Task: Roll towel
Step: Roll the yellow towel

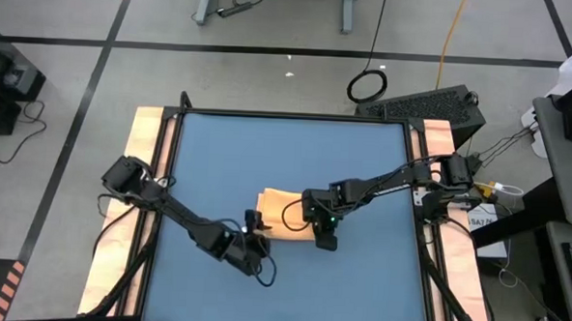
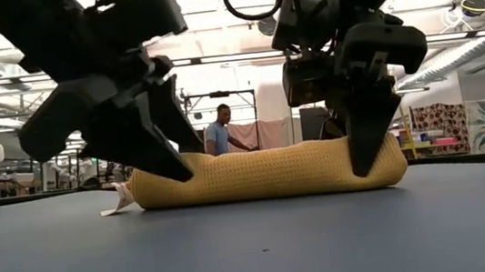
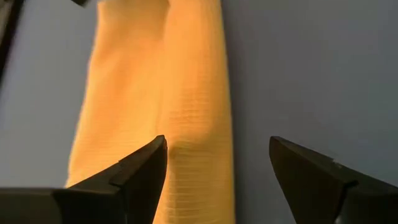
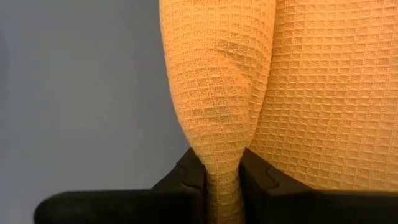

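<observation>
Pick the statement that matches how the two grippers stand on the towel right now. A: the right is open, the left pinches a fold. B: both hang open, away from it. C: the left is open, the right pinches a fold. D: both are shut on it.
C: the left gripper has its fingers spread with nothing between them, while the right gripper squeezes a fold of the towel.

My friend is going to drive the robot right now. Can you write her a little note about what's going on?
Left gripper: open, at one end of the towel, holding nothing.
Right gripper: shut on a fold of the towel at its other end.
The towel lies mid-table, rolled only along one edge, white tag sticking out at one end.
Done: roll started.
Left: probably finish the roll, then let go.
</observation>
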`<act>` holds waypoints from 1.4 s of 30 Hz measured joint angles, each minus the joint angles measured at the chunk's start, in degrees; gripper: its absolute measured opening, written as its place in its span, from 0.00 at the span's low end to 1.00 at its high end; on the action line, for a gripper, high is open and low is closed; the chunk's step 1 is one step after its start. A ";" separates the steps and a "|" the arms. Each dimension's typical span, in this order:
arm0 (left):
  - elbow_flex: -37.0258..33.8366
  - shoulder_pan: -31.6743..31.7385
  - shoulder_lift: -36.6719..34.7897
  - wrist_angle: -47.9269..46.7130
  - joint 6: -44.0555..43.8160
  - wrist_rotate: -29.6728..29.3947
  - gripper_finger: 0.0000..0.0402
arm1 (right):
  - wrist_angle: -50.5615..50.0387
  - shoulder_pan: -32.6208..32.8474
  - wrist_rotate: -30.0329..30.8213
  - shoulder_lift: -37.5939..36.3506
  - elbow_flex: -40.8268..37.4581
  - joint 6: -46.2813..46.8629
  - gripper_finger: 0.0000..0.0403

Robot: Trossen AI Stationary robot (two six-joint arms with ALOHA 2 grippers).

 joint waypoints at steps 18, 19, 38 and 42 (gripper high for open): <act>-0.01 4.84 0.76 -4.70 -4.05 6.97 0.40 | 0.02 0.25 0.20 0.00 0.00 -0.04 0.10; -0.01 5.49 0.76 -4.71 -5.05 8.10 0.35 | 0.02 0.23 0.29 0.00 0.00 -0.04 0.10; -0.01 19.30 -3.34 -4.33 -14.09 44.58 0.12 | -6.00 18.02 32.82 -9.49 0.74 -1.81 0.50; -0.01 21.39 -3.26 -4.44 -13.85 46.94 0.11 | -3.14 23.67 40.89 -8.57 0.78 -0.15 0.52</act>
